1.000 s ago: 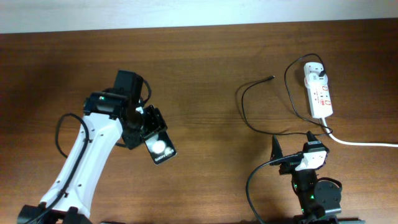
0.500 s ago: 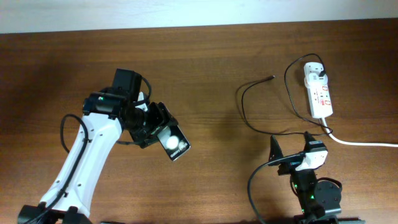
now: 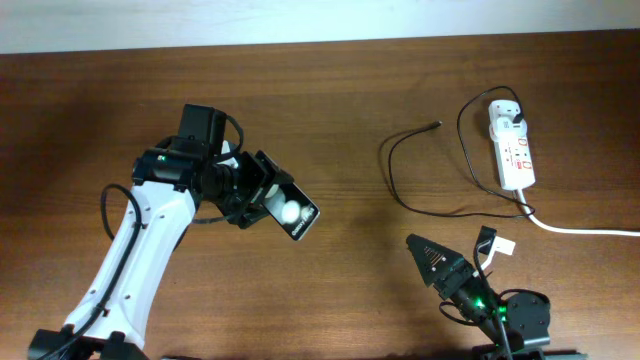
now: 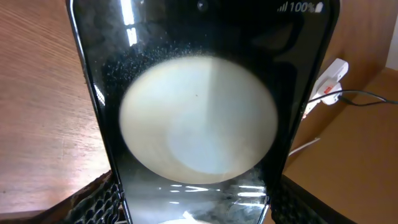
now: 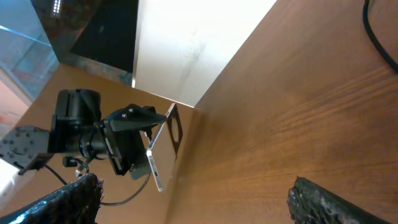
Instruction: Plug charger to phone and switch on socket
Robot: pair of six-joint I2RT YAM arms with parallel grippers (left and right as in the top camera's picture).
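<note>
Left gripper (image 3: 255,192) is closed on the phone (image 3: 293,212), clamping one short end so the rest of the black slab sticks out toward the middle of the table (image 3: 330,90). In the left wrist view the phone (image 4: 199,124) fills almost the whole picture, with a large pale round spot on its glass. Over the last second the arm has carried it from a spot nearer the robot up and to the right. The right wrist view shows it edge-on and apparently lifted clear of the wood.

Right gripper (image 5: 202,202) is open and empty, its two dark fingertips wide apart at the bottom corners of its own camera view. It has turned within the last half second, from facing the far side of the table to facing the left arm and the phone.

Farther out, the thin black cable (image 3: 384,160) lies in a loose loop that has not moved, and its small connector tip (image 3: 436,125) is well apart from the phone. At the far right the white power strip (image 3: 512,150) also sits unchanged, with the black plug (image 3: 513,119) at its far end and a thick white cord (image 3: 580,229) trailing off.

The phone seems to be on its way to the connector, with the free gripper likely readying to take hold of the phone. Plugging in and switching on remain undone.
</note>
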